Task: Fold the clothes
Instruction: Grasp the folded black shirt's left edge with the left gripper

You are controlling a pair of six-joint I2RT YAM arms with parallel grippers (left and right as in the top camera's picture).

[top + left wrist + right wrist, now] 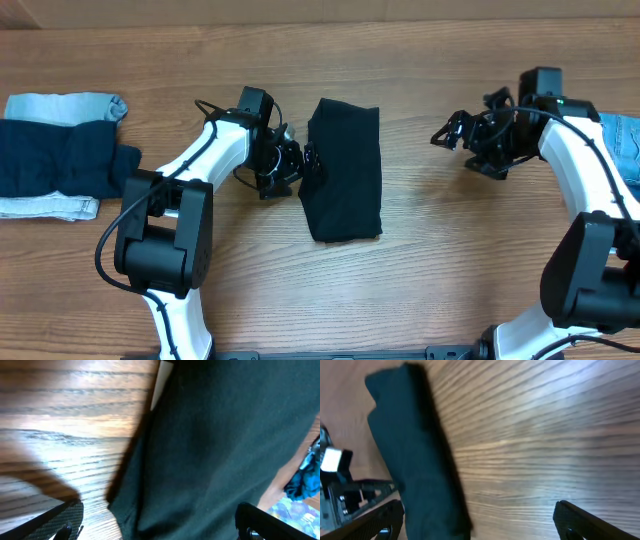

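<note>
A black garment (345,170) of the clothes lies folded into a tall narrow rectangle in the middle of the table. My left gripper (306,166) sits at its left edge, jaws wide open. In the left wrist view the black cloth (215,445) fills most of the frame, and its edge lies between the two fingers (60,520) of the left gripper (160,530). My right gripper (450,133) hovers open to the right of the garment, apart from it. In the right wrist view the black cloth (415,455) lies to the left and bare wood shows between the right gripper's (480,527) jaws.
A pile of other clothes sits at the far left: a dark navy piece (60,158) over light-blue denim (70,105). More light-blue cloth (622,145) lies at the right edge, beside the right arm. Bare wooden tabletop (420,260) runs along the front.
</note>
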